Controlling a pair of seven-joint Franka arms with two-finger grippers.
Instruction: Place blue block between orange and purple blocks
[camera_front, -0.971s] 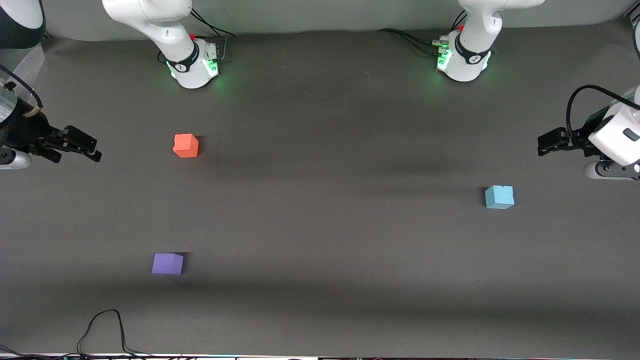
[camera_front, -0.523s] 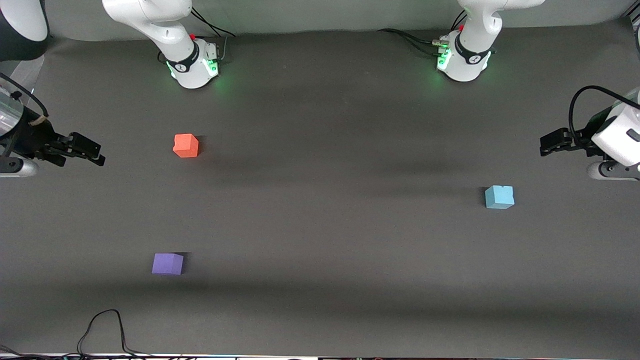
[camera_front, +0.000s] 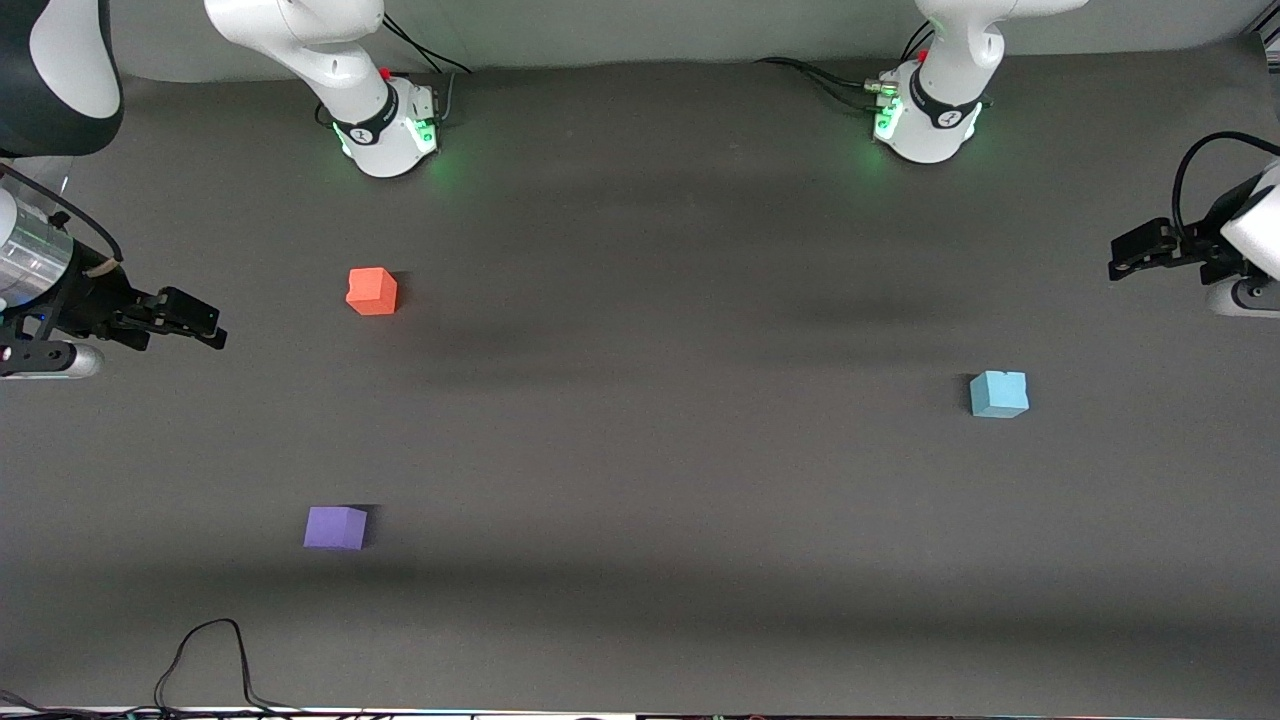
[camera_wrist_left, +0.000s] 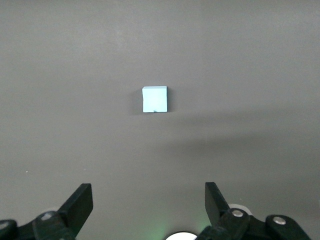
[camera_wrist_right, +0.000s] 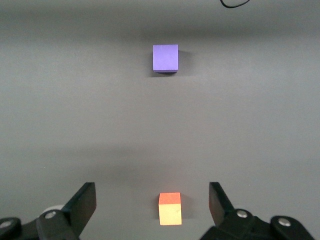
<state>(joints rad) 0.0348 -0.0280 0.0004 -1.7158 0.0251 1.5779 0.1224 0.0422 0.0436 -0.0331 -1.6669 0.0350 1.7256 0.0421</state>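
Front view: table (camera_front: 640, 450), largest, carries 3 cubes. Left gripper (camera_front: 1135, 250) and right gripper (camera_front: 195, 322) hang spread wide, empty. Blue block (camera_front: 998, 394) sits flat toward the left arm's end, no long axis. Orange block (camera_front: 372, 291) and purple block (camera_front: 335, 527) sit well apart.

Dark grey table (camera_front: 640, 450); black cable (camera_front: 205, 660) at near edge.

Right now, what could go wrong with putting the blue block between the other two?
The blue block lies alone at the left arm's end, away from the orange block and purple block: a slack grip might drop it on that crossing. The gap there looks wide, yet a careless placing could bump either.
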